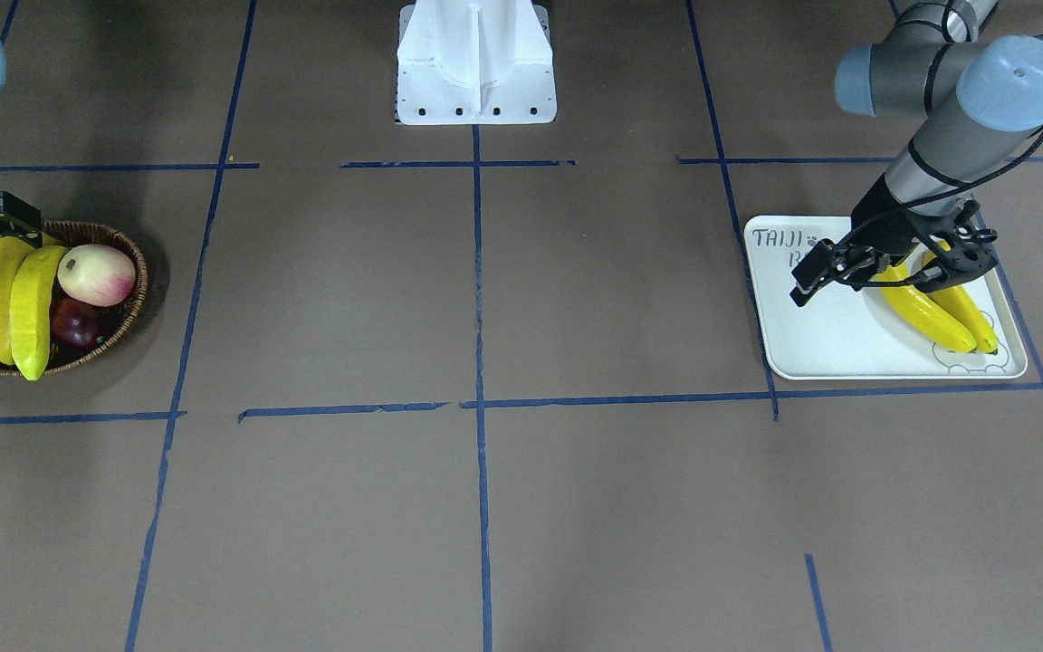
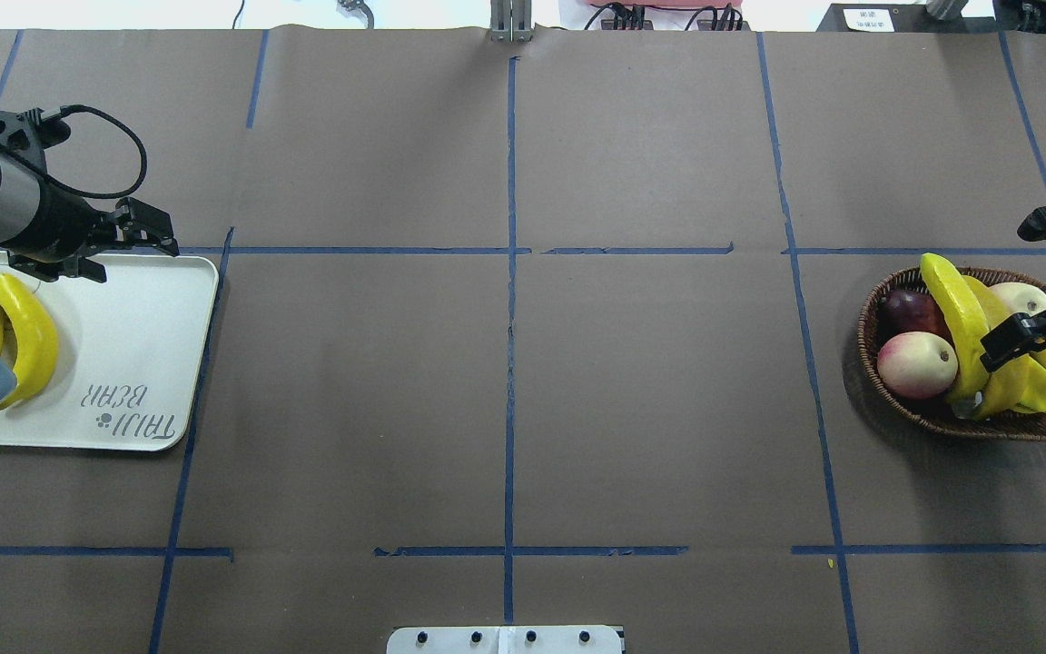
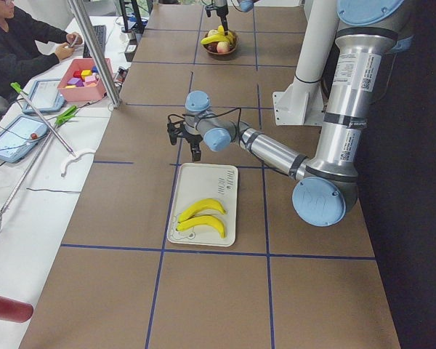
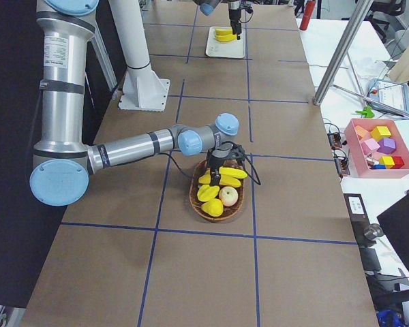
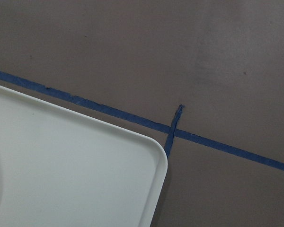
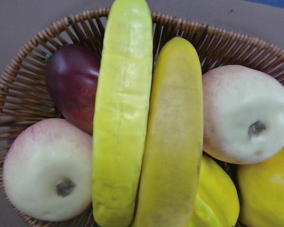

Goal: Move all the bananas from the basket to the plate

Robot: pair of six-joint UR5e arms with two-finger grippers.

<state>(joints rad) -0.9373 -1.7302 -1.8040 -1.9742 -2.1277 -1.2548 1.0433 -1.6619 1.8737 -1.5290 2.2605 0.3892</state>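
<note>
Yellow bananas are split in pairs. Two lie side by side on the plate, just below and beside the left jaws, which are spread and empty. Two are laid across the basket on the desk, directly under the right jaws, likewise spread, nothing gripped.

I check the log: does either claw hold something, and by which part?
Nothing is held. The left claw hangs open over the plate, the right claw open over the basket.
</note>
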